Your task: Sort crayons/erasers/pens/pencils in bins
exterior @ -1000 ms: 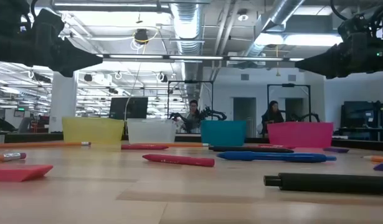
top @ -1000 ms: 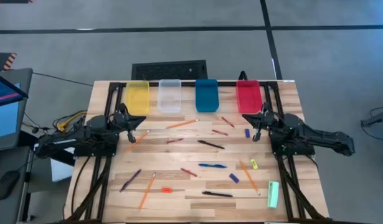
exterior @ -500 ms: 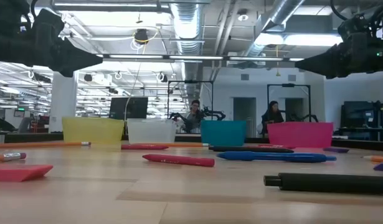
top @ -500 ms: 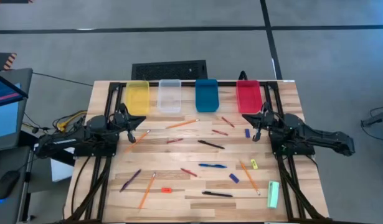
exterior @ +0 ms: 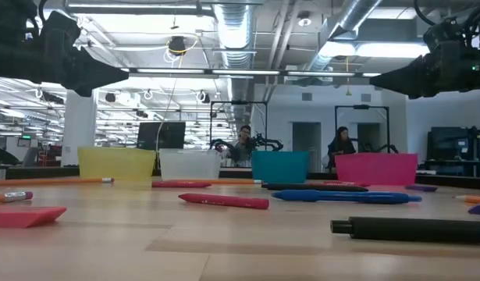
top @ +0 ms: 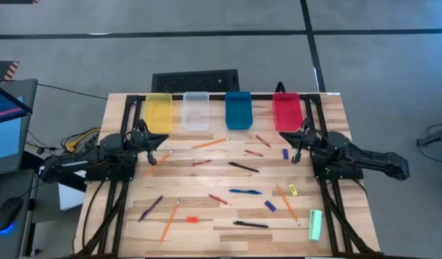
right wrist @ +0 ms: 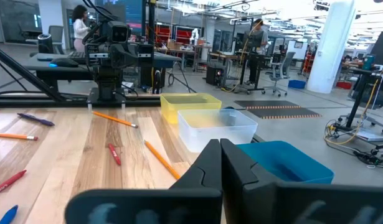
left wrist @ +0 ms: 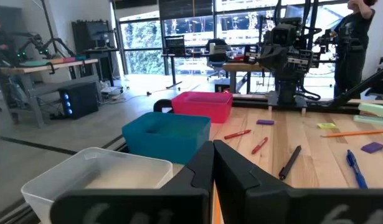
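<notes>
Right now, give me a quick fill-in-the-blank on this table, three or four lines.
1. The four bins sit in a row: yellow bin, clear bin, blue bin, then the ____ one.
2. All four bins are ____.
3. Both the left gripper and right gripper are ____.
4. The pale green bar lies nearest the ____ arm.

Missing: red; empty; shut; right

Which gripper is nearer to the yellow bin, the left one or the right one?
Left. The left gripper sits just beside the yellow bin, toward the table's front; the right gripper is across the table, below the red bin.
</notes>
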You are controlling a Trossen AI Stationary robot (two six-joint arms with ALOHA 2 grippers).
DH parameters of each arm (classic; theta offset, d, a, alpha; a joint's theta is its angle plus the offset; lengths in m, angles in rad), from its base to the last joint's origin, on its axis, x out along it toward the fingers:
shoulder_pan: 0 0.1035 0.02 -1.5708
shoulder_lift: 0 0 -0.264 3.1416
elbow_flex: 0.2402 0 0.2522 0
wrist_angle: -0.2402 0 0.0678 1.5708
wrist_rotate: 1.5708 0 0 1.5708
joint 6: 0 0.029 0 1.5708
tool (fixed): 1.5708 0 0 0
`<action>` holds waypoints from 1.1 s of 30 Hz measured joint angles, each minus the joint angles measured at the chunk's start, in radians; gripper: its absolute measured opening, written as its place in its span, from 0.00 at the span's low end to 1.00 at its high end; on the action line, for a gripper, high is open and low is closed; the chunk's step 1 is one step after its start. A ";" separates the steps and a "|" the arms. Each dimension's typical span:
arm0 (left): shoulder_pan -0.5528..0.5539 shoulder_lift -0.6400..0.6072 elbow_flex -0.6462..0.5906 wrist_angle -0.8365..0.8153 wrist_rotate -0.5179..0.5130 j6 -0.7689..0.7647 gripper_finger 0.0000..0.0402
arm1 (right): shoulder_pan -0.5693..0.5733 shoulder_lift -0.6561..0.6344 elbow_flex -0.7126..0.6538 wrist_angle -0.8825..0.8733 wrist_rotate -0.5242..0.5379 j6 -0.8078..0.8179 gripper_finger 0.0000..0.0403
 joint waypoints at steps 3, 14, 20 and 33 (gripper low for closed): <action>0.000 0.000 0.000 0.000 0.000 0.000 0.00 | 0.000 0.000 0.000 0.000 0.000 0.000 0.03; 0.000 0.000 0.000 0.000 0.000 0.000 0.00 | -0.004 0.000 0.000 0.038 0.000 0.084 0.03; 0.000 0.000 0.000 0.000 0.000 0.000 0.00 | -0.004 0.000 0.000 0.146 0.000 0.143 0.03; 0.000 0.000 0.000 0.000 0.000 0.000 0.00 | 0.032 0.076 0.037 0.235 0.055 0.069 0.01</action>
